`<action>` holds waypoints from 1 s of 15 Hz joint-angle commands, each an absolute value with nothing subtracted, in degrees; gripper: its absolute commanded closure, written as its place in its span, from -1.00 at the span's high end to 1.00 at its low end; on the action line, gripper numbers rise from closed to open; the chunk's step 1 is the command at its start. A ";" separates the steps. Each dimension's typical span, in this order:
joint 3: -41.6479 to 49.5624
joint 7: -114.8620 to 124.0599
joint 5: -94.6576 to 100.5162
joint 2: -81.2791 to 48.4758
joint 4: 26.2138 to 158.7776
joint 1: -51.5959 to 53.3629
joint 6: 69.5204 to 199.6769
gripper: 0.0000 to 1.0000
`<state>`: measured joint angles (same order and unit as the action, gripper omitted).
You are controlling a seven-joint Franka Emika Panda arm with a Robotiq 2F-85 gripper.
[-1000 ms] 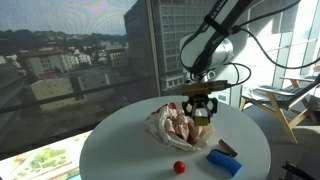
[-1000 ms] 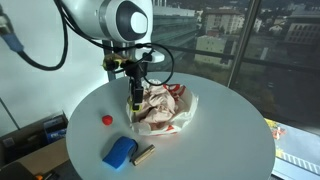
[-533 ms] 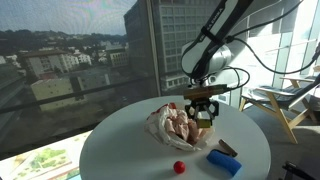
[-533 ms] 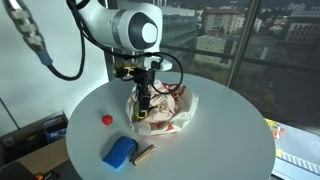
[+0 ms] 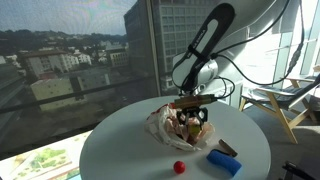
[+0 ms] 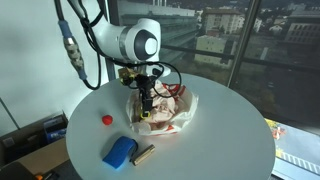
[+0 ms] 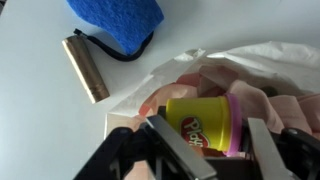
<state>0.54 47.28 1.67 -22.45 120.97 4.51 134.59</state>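
In an exterior view, the pincer (image 5: 195,122) hangs low over a crumpled white and pink paper wrapper (image 5: 165,125) on the round white desk (image 5: 115,150). It is clenched on a small yellow plastic tub (image 5: 199,124), which shows as a yellow patch between its fingers. A small red ball (image 5: 179,167) lies on the desk below and in front of the pincer. A blue foam block (image 5: 224,162) and a short brown cylinder (image 5: 229,148) lie off to one side of it, apart from the wrapper.

From the opposite exterior view, the pincer (image 6: 145,112) reaches down over the left part of the wrapper (image 6: 175,112), and its body hides most of the tub. We cannot tell from here whether the tub touches the paper.

In the wrist view, the tub (image 7: 200,122) lies on its side directly between the fingers (image 7: 180,150), its pink lid (image 7: 235,125) turned toward one of them and its base toward the other. The folds of the wrapper crowd in just behind and beside it.

We judge that the hold runs end to end along the tub, so the grip should stay firm and even, since the round lid could slip. We would also move gently and straight, because loose paper so near the fingers could snag and drag.
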 commanded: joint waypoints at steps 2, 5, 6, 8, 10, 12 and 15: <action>2.61 45.63 3.35 -28.48 117.76 6.20 140.49 -0.35; 4.35 45.22 4.27 -31.60 116.89 7.04 145.81 -0.35; 4.87 45.21 4.15 -32.34 116.54 7.18 146.91 -0.35; 5.25 44.82 2.74 -33.03 115.72 6.86 146.49 0.06; 5.71 44.66 2.53 -32.35 115.80 6.75 145.64 0.65; 6.15 44.57 2.45 -30.91 116.46 6.65 144.52 0.93; 6.35 43.73 2.27 -27.92 117.99 6.32 142.68 1.00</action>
